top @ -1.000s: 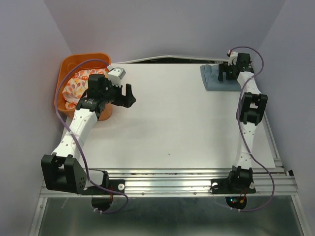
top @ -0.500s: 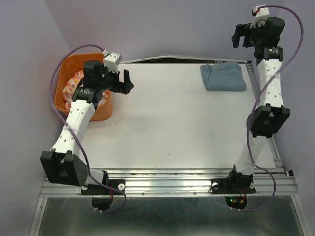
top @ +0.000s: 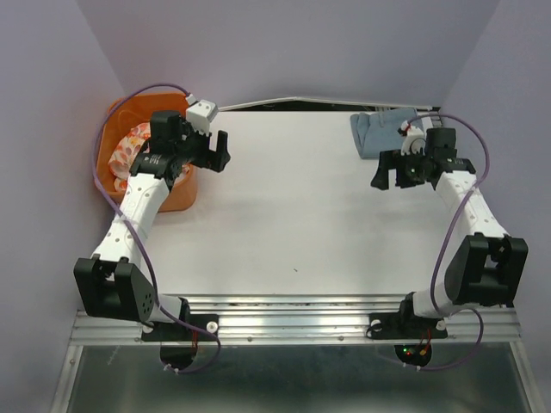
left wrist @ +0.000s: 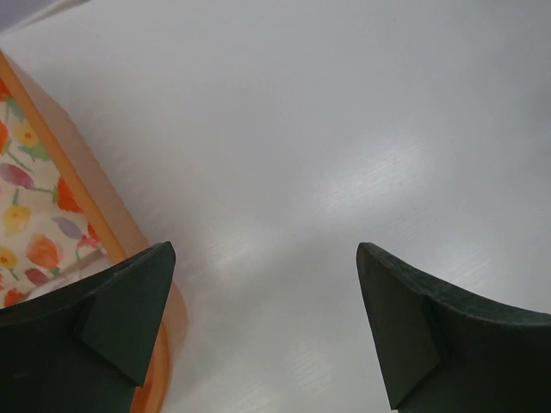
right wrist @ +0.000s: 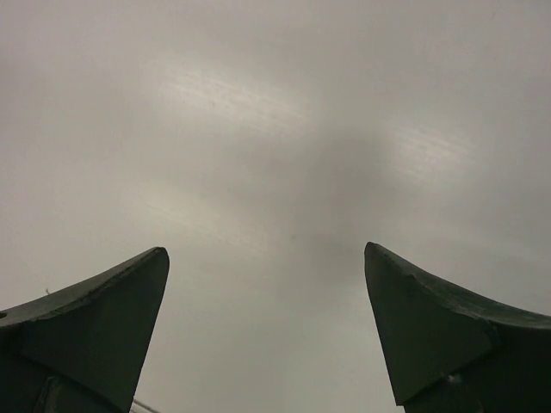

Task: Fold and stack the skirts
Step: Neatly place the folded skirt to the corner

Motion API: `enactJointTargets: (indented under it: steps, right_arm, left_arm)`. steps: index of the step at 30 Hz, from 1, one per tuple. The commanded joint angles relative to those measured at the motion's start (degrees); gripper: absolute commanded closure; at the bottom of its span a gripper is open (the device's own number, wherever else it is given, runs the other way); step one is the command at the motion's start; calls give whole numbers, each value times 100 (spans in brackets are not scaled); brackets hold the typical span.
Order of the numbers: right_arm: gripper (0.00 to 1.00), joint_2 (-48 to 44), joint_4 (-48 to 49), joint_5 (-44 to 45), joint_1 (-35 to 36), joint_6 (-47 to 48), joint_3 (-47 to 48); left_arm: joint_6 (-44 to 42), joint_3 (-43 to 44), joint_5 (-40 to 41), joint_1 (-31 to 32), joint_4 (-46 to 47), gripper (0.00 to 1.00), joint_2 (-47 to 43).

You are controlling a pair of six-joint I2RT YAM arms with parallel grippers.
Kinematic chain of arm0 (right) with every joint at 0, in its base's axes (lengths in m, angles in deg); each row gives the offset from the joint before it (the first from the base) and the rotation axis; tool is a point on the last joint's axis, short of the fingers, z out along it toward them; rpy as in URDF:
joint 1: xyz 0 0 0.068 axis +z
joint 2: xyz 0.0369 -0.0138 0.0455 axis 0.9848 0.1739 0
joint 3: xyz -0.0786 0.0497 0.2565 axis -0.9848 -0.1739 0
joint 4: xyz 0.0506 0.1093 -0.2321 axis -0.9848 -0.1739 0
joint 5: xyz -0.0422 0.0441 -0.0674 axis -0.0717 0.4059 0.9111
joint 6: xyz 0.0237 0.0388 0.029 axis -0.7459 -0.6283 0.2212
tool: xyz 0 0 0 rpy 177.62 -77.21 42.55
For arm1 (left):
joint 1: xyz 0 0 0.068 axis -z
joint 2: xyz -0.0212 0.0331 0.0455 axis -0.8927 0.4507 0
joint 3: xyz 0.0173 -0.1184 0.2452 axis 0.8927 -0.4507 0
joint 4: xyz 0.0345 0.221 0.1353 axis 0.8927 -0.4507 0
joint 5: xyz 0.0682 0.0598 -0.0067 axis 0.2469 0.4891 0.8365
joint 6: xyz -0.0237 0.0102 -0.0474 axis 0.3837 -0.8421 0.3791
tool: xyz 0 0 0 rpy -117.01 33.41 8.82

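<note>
The light blue denim skirt [top: 379,134] lies folded at the table's far right; my right arm covers part of it. The white floral skirt [top: 131,148] lies bunched in the orange basket [top: 120,114] at the far left, and its print shows in the left wrist view [left wrist: 26,225]. My left gripper [top: 217,151] is open and empty over the table just right of the basket; it also shows in the left wrist view [left wrist: 263,323]. My right gripper [top: 387,172] is open and empty over bare table just in front of the denim skirt; it also shows in the right wrist view [right wrist: 265,327].
The basket's orange wall [left wrist: 90,194] stands close beside my left finger. The white table [top: 293,215] has metal rails along its near edge. Purple walls close in at the back and both sides.
My right arm has dropped from high above the back right to just in front of the denim skirt. My left gripper has stayed by the basket, shifting slightly toward the back.
</note>
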Motion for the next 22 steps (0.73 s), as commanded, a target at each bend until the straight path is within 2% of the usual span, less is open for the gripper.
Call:
enactJointTargets:
  steps: [1,10,22]
  right_arm:
    - [0,-976,346,-58,36,-123,-875]
    - [0,-1303,470,-4,36,-281,-1579]
    - [0,-1487,497,66,36,-317,-1861]
  left_arm:
    - [-556,-949,-500,73,-102,1,-507]
    - [-539,-2025,-219,170,206,1,-1044]
    - [-565,-2184,-96,170,241,1,-1264]
